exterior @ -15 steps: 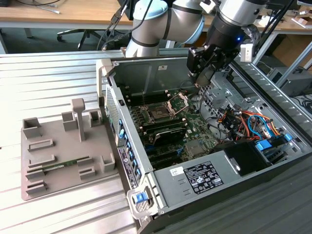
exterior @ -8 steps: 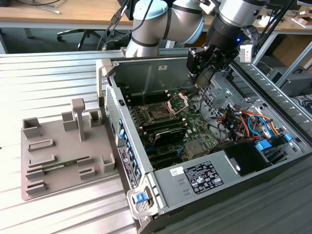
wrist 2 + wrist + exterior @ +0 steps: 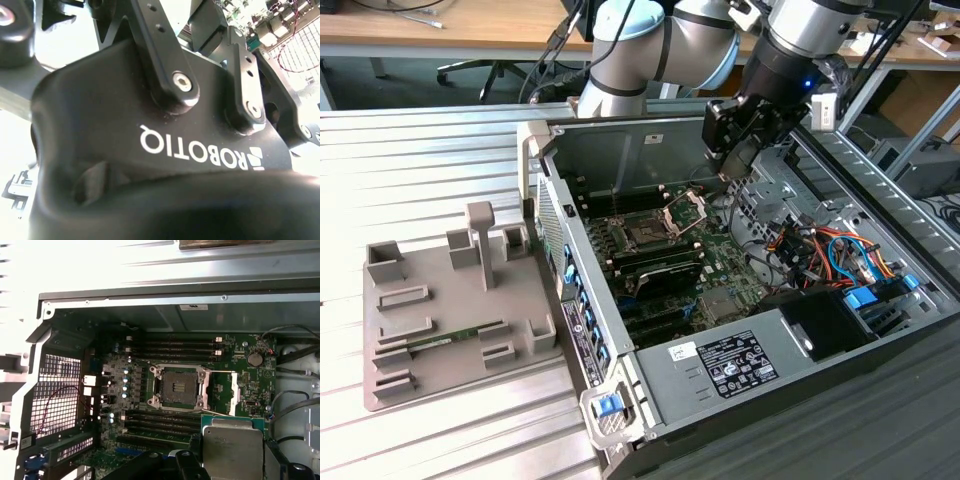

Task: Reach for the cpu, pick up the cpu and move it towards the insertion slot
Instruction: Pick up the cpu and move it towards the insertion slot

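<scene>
Gripper: in the exterior view the gripper (image 3: 738, 168) hung over the far side of the open computer case (image 3: 880, 255), above the motherboard (image 3: 680, 262) and to the exterior view's right of the insertion slot (image 3: 650, 232)
Cpu and jaws: in the first wrist view the cpu (image 3: 232, 446), silvery top facing the camera, sat between the dark finger parts of the gripper (image 3: 233, 452), which bracketed it at two opposite edges; the jaws were closed onto it and it was lifted off the board
Cpu relative to slot: in the first wrist view the cpu lay near the insertion slot (image 3: 179, 386) but clear of it, off past one corner of the silver frame, over the board beside a bank of black memory slots (image 3: 160, 420)
Slot: frame swung open, dark square socket bare
Second wrist view: the black body of the gripper (image 3: 150, 150) seen from close, with white lettering across it
Writing: faint marks on the cpu top, too small to make out; a white sticker and a black label on the power supply (image 3: 730, 362), not legible
Holder tray: a grey tray (image 3: 410, 320) lay outside the case on the ribbed table (image 3: 420, 170), with a green memory stick (image 3: 445, 342) in it
</scene>
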Available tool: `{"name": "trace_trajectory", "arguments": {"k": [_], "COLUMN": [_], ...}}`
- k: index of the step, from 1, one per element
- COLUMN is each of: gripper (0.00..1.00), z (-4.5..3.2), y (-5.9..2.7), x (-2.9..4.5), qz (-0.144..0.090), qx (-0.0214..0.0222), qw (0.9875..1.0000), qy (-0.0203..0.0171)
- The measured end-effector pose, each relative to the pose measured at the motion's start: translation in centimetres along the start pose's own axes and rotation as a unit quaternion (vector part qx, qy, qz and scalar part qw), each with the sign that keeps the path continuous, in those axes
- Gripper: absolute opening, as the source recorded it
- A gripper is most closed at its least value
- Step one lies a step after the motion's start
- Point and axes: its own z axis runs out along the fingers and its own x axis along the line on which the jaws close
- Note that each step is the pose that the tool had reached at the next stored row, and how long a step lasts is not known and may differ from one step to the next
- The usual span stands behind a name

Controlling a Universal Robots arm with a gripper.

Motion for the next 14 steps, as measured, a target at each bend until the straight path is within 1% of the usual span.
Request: {"name": "trace_trajectory", "arguments": {"k": [14], "gripper": [0.55], "z": [0.56], "y": [-0.04], "x": [0.00], "qz": [0.000], "qx": [0.0000], "qw": [1.0000], "qy": [0.0000]}}
